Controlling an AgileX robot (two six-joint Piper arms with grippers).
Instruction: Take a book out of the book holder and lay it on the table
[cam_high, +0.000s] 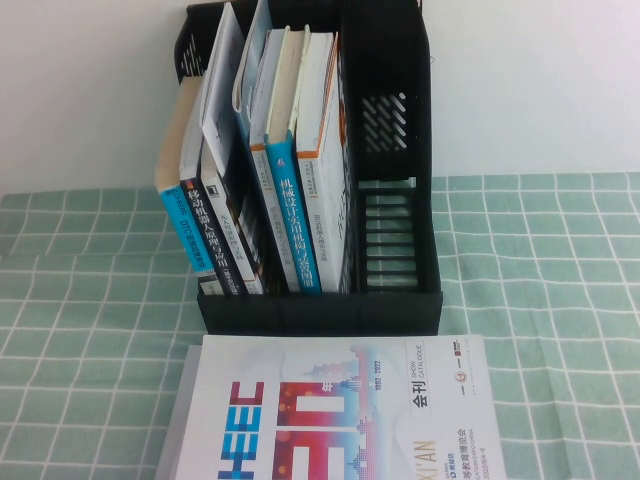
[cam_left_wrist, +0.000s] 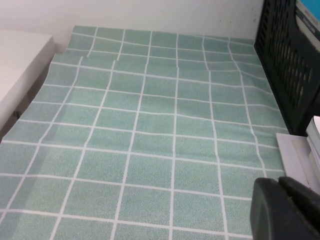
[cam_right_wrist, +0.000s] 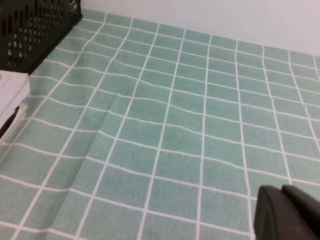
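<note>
The bench (cam_high: 80, 300) spreads widest under me, pale green cloth checked in white, and only the high view takes in both its sides at once; my left wrist camera shows a stretch of it rippled near the wall, with a pale white ledge (cam_left_wrist: 20, 65) along its edge that no other view catches. Next in size is the book holder (cam_high: 320, 300), black and slatted, standing upright at the back of the bench against the white wall; from above I see its left slots packed with leaning books (cam_high: 290, 200) with blue and white spines and its right slot bare, while each wrist view gives me only one vented side wall of it. The book (cam_high: 340, 415) lies flat on the bench just in front of the holder's low lip, white cover up with red and blue letters and the skyline art; my wrist cameras catch only a thin white corner of it. Neither arm shows from above. My left gripper (cam_left_wrist: 287, 210) hangs low over the cloth just beside the book's edge, my right gripper (cam_right_wrist: 287, 212) over bare cloth well apart from the holder; both pairs of fingers are together
</note>
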